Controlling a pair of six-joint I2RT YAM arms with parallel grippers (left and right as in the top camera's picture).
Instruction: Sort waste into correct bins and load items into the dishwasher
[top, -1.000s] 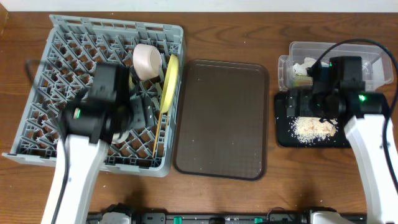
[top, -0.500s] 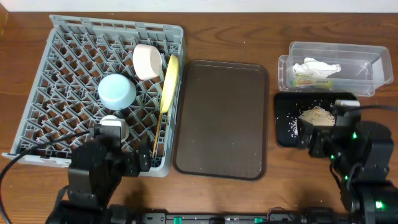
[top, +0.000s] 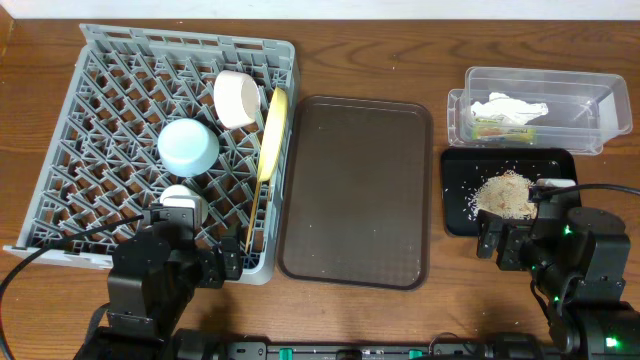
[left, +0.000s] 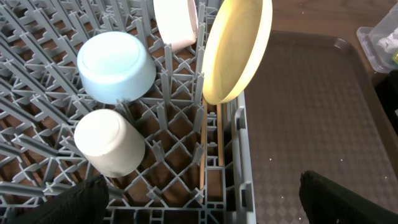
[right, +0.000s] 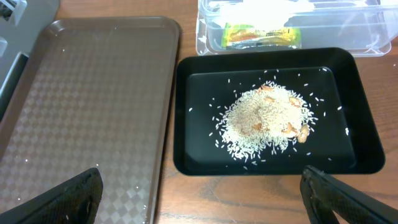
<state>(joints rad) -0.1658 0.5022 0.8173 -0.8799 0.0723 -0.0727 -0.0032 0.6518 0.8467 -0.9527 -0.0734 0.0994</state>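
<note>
The grey dish rack (top: 100, 120) holds the yellow plate (top: 272, 132) on edge, the cream-white bowl (top: 236, 98), the light blue bowl (top: 188, 146), the small white cup (top: 182, 203) and the chopsticks (top: 253, 222). These also show in the left wrist view: the rack (left: 37, 56), plate (left: 236, 50), blue bowl (left: 117, 66), cup (left: 109, 142), chopsticks (left: 204, 155). The clear tub (top: 590, 100) holds the white napkin (top: 510, 108) and the green-orange scrap (right: 260, 36). The black tray (right: 205, 87) holds the rice heap (right: 264, 118). My left gripper (left: 202, 205) is open and empty over the rack's front edge. My right gripper (right: 202, 196) is open and empty in front of the black tray.
The dark brown serving tray (top: 356, 190) lies between the rack and the bins, with a few specks on it. Both arms are drawn back at the table's near edge.
Both arms have pulled back from over the rack and the bins toward the near edge of the table. The rice heap now lies uncovered in the black tray.
</note>
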